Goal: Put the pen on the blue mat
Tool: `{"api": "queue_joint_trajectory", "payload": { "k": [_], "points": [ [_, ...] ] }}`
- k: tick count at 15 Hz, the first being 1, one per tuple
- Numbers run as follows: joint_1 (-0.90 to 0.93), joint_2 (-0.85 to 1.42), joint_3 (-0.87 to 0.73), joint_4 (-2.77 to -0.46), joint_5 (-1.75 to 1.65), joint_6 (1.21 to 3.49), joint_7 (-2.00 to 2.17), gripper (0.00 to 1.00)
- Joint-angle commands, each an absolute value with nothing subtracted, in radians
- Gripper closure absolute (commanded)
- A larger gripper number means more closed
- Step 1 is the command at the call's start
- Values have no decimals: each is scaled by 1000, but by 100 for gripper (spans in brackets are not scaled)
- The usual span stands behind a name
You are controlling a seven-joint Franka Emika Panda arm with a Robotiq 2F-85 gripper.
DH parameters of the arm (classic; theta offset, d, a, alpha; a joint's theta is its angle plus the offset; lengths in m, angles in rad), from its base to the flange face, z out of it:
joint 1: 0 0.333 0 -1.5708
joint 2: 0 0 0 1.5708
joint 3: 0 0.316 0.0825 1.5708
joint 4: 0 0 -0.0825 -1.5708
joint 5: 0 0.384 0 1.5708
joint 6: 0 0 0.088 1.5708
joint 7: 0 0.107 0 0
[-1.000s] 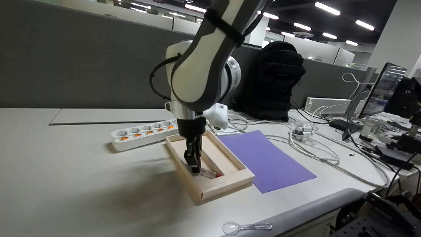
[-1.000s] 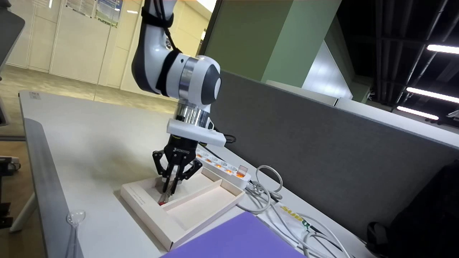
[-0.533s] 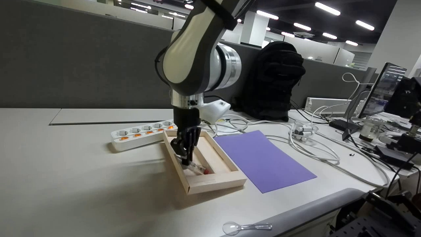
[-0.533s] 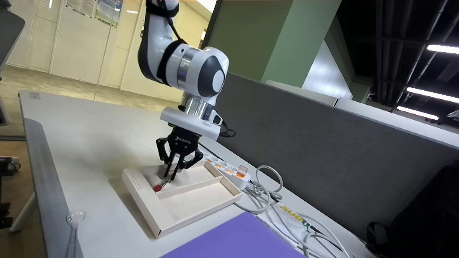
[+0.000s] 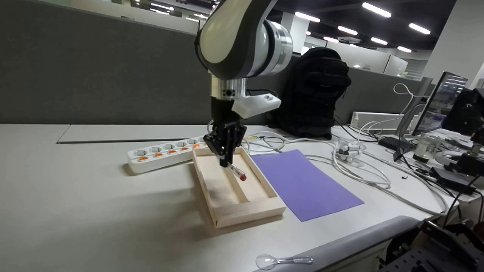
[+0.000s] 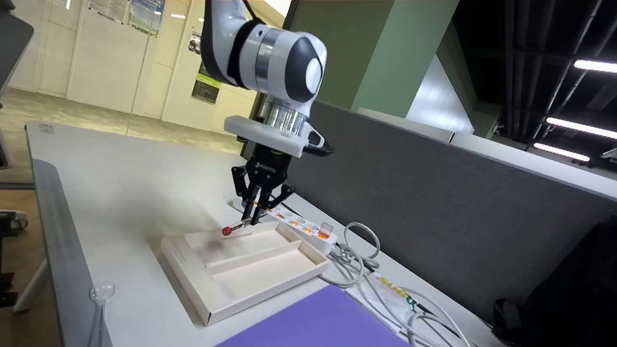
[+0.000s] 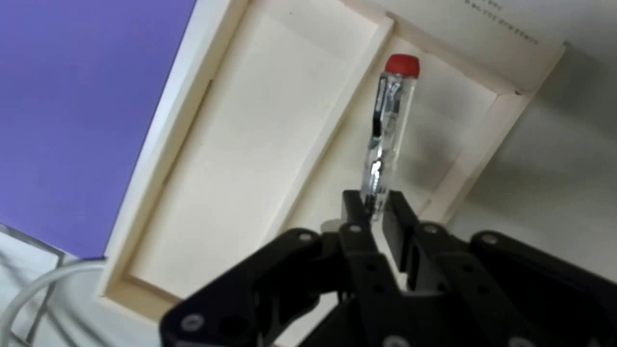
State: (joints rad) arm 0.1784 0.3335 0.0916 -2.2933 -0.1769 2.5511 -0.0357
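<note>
The pen [image 5: 236, 172] is a slender clear stick with a red end. My gripper [image 5: 226, 163] is shut on it and holds it tilted above the wooden tray [image 5: 249, 212], the red end pointing out and down. The pen [image 6: 236, 226] and gripper [image 6: 251, 219] show the same in an exterior view. In the wrist view the pen [image 7: 391, 120] sits between the fingertips [image 7: 373, 205]; its rear end is hidden by the fingers. The blue-violet mat [image 5: 306, 185] lies flat beside the tray; it also shows in the wrist view [image 7: 87, 111].
A white power strip [image 5: 166, 154] stands behind the tray. White cables [image 6: 366, 255] run behind the mat. A clear spoon [image 5: 283, 260] lies near the table's front edge. A black backpack [image 5: 317, 90] leans on the grey partition [image 5: 94, 71].
My gripper has risen out of the tray's compartment with the pen in it. The tray shifted a little on the table during the lift.
</note>
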Motion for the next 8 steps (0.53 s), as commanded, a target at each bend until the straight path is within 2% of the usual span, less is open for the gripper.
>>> {"api": "queue_joint_trajectory", "payload": {
  "k": [1,8],
  "points": [
    [183,306,65,-2301,-174,2453,79,96],
    [139,195,30,-2361,-152,2412,140,96]
  ]
}}
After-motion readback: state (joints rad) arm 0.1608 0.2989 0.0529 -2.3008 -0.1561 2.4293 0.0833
